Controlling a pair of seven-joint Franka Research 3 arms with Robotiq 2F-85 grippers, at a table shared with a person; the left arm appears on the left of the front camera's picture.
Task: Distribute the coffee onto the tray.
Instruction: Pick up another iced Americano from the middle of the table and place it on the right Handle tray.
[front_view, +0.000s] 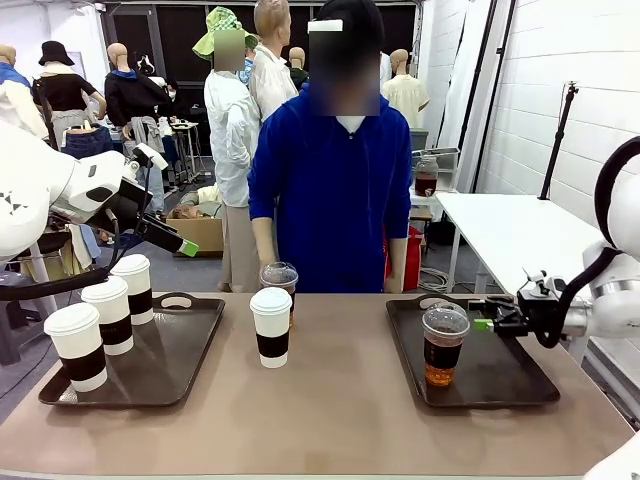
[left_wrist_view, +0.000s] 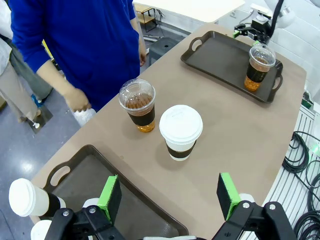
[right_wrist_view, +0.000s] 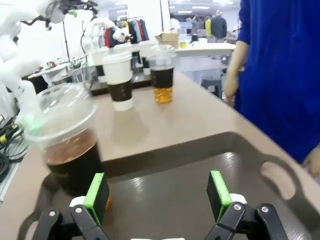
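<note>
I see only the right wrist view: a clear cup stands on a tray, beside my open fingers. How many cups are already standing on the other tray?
Observer: Three white paper cups stand on the left tray, in a row along its left side.
Operator: Is the left gripper holding one of them?
Observer: No. The left gripper is open and holds nothing. It hovers over that tray's rim.
Operator: Is anything else on my tray, outside my picture?
Observer: No. The clear plastic cup is the single thing on the right tray.
</note>
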